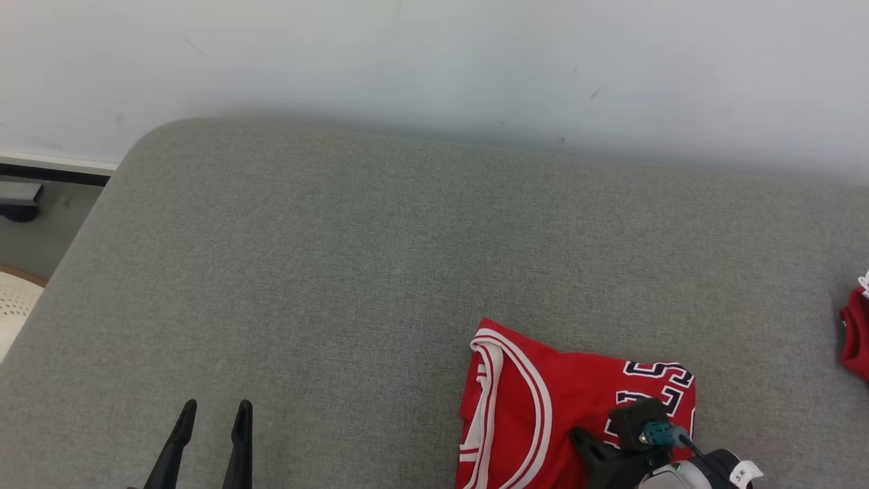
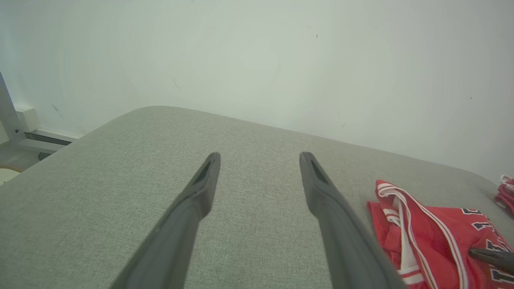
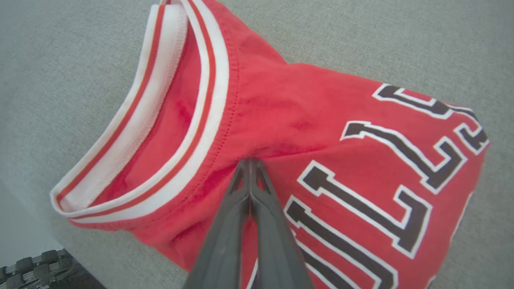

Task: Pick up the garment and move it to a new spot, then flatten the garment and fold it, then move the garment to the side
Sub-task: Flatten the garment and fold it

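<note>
The jersey (image 1: 536,401) lies half-folded on the grey surface (image 1: 339,272), its striped collar along the left side and its black lettering on top. My right tool (image 3: 249,161) is down on it just beside the collar, the two fingers shut tight together. The red cloth puckers toward the tips, so I judge it has a small pinch of the top layer. My left tool (image 1: 217,405) hangs well to the jersey's left, spread wide and holding nothing.

The worry is that thin pinch. If it has caught one layer only, a lift would peel the jersey open rather than carry it whole, or the fabric could slide out of the tips partway up. A quick pull could also drag it across the surface. Another red cloth (image 1: 857,333) sits well to the jersey's right; I'd keep the new spot apart from it.
</note>
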{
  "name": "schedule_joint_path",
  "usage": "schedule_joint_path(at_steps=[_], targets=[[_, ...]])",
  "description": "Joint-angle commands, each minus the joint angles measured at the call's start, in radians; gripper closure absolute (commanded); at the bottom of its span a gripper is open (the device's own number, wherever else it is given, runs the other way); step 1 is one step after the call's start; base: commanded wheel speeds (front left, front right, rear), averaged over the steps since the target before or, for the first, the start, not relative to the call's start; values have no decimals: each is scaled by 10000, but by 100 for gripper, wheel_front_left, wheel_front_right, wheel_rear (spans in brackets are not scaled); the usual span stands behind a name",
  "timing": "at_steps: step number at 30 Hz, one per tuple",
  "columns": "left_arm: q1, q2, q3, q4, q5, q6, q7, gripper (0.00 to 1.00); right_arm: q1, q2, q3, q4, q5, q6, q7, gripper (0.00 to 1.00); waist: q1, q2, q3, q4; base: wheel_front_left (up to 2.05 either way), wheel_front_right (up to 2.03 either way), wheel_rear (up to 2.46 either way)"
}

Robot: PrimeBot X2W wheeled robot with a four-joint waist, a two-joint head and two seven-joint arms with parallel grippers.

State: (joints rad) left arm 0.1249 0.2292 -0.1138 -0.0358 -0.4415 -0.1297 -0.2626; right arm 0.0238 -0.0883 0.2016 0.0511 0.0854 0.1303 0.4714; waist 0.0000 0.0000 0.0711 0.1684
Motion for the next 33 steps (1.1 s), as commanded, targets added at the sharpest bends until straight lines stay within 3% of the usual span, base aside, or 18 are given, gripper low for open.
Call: schedule_joint_path(at_steps=[1,24,33], targets=[[-50,47,-13,45,-102,-4,-28,0,-295,79,92,455,-98,8,-245,100,0,0,5,51,0,0,0],[-43,92,-195,205,-92,4,-30,0,-2321,360,1269,3612,834,8,-1221,100,0,0,-281,-30,0,0,0],[213,48,6,78,-33,4,-28,0,-2000,232,900,3132,1049,8,-761,98,0,0,-362,91,0,0,0]])
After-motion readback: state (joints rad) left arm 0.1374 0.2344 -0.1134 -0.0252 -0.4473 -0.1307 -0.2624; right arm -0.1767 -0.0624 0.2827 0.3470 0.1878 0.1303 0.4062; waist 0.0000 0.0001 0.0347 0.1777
